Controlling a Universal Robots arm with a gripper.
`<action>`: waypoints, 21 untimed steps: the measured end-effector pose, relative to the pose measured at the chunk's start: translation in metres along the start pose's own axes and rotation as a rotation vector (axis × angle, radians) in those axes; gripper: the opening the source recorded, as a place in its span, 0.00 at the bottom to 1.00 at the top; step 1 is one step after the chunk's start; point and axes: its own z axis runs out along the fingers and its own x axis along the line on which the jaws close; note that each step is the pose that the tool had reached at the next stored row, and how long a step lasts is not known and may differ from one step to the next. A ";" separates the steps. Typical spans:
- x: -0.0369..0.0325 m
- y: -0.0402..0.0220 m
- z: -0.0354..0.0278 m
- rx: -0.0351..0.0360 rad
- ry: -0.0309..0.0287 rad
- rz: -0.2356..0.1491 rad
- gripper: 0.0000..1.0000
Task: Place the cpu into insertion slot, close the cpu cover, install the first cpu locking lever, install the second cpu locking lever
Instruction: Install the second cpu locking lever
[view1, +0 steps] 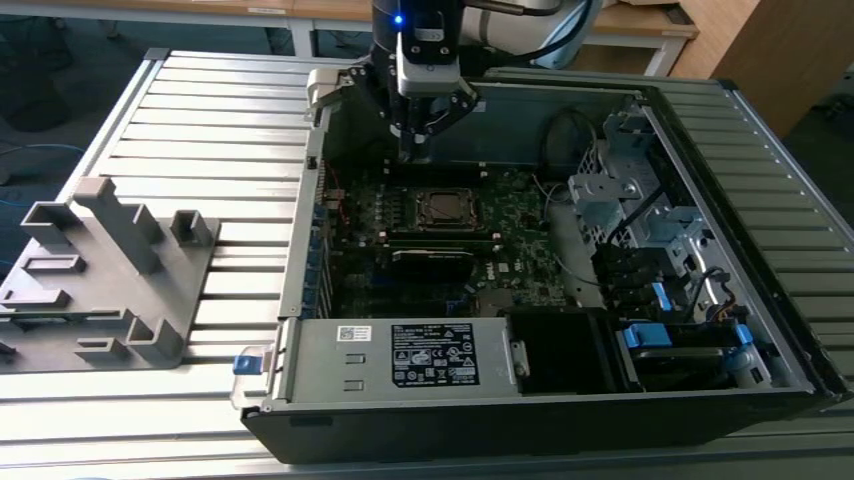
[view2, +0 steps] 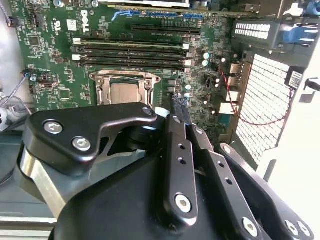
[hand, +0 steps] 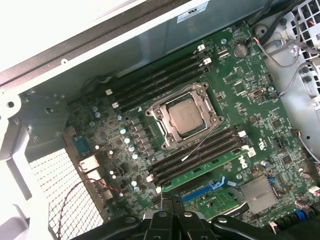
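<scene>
A: What is the exterior view showing?
B: The gripper (view1: 416, 150) is hanging inside the open computer case (view1: 747, 120), above the motherboard (view1: 514, 245) and just behind the insertion slot (view1: 442, 207). Its fingers are looking pressed together with nothing between them.

A: And the second wrist view?
B: The fingertips (view2: 179, 103) are meeting at a point, carrying nothing, near the slot's (view2: 125, 88) corner. The cpu (view2: 126, 93) is lying in the slot, pale grey, with the cpu cover (view2: 106, 82) showing as a silver frame around it. Memory sticks (view2: 130, 50) are running in rows beyond.

A: And the first wrist view?
B: The cpu (hand: 184, 117) is sitting flat in the slot (hand: 162, 129), the cover (hand: 200, 96) lying down around it, between two banks of memory sticks (hand: 200, 152). The gripper's tips (hand: 171, 201) are sitting closed and empty, well apart from the slot
</scene>
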 end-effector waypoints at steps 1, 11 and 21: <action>0.0000 0.0000 0.0001 0.0041 0.0081 -0.001 0.11; -0.0003 0.0002 0.0014 0.0666 0.1303 -0.009 0.11; -0.0003 0.0002 0.0020 0.0314 0.1346 -0.057 0.11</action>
